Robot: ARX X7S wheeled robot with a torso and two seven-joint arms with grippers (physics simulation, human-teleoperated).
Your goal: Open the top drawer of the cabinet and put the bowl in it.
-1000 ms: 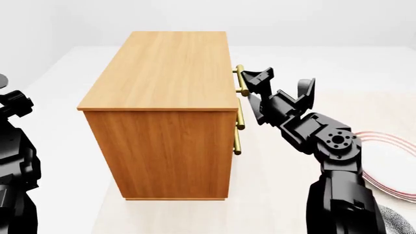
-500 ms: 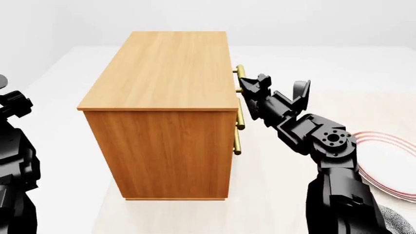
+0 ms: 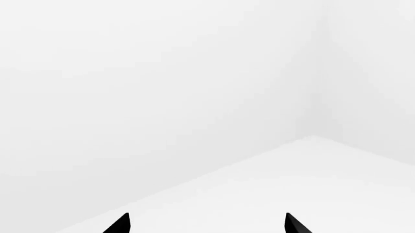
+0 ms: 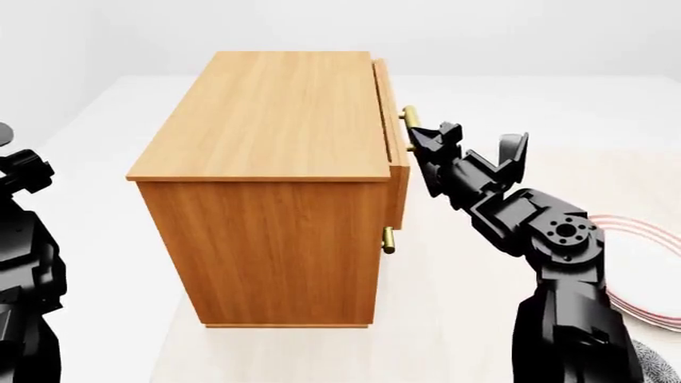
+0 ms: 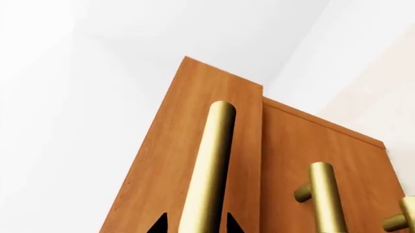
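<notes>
The orange-brown cabinet point(image 4: 266, 159) stands in the middle of the head view. Its top drawer point(image 4: 391, 120) sticks out a little from the front face. My right gripper point(image 4: 422, 144) is shut on that drawer's brass bar handle point(image 4: 410, 118). In the right wrist view the handle point(image 5: 207, 165) runs between the two black fingertips of the right gripper point(image 5: 194, 224). A sliver of the speckled grey-blue bowl point(image 4: 659, 363) shows at the lower right corner, behind the right arm. My left gripper point(image 3: 206, 225) is open and faces a bare white wall, with nothing between its fingers.
A flat white plate with red rings point(image 4: 639, 267) lies right of the right arm. The lower drawers sit flush, with a brass handle end point(image 4: 388, 238) showing below. The left arm point(image 4: 21, 239) hangs at the left edge, away from the cabinet.
My right gripper went to the top drawer's handle and closed on it. It then moved right, drawing the drawer a little way out. The left arm has not moved.
</notes>
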